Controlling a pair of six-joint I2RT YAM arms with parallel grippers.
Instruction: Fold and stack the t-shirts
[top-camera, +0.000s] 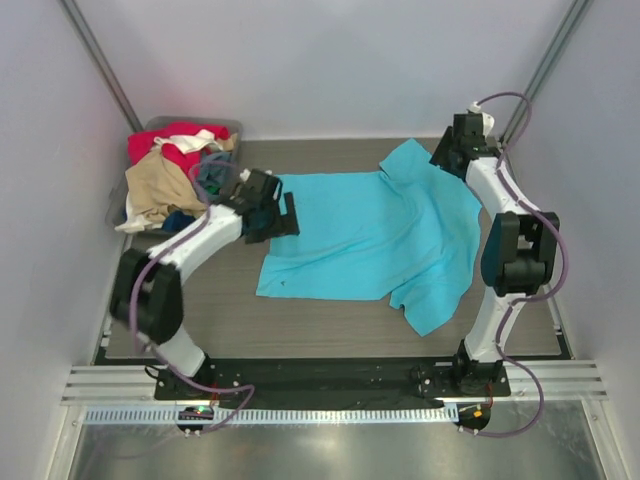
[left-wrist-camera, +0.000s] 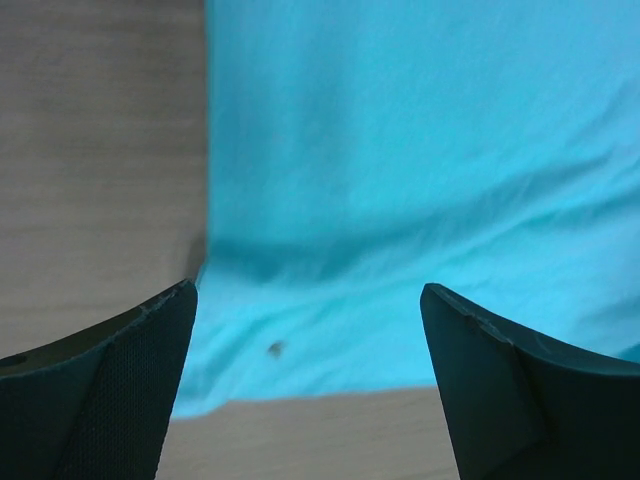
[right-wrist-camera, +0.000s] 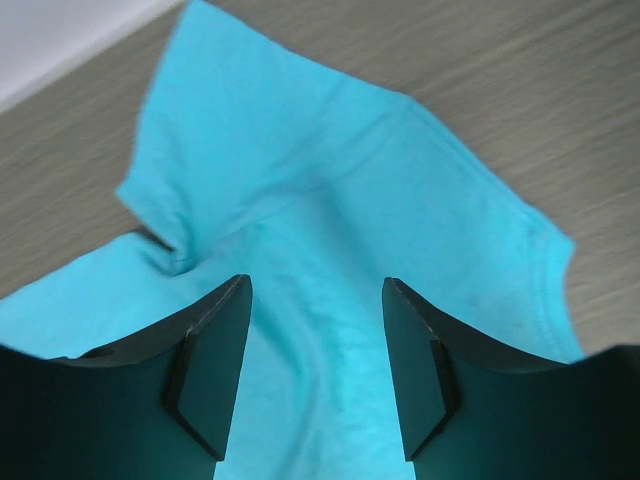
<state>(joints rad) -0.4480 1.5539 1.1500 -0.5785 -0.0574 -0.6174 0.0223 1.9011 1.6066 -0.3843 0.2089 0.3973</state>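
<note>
A bright turquoise t-shirt lies spread flat on the table, its hem to the left and its sleeves to the right. My left gripper is open and empty over the shirt's left hem edge; the left wrist view shows the cloth between the spread fingers. My right gripper is open and empty above the far right sleeve, with the cloth below the fingers. A pile of red, tan, cream-white and dark t-shirts sits in the bin at the far left.
The clear grey plastic bin stands at the table's far left corner. White walls close in the back and both sides. The wooden table shows bare in front of the shirt.
</note>
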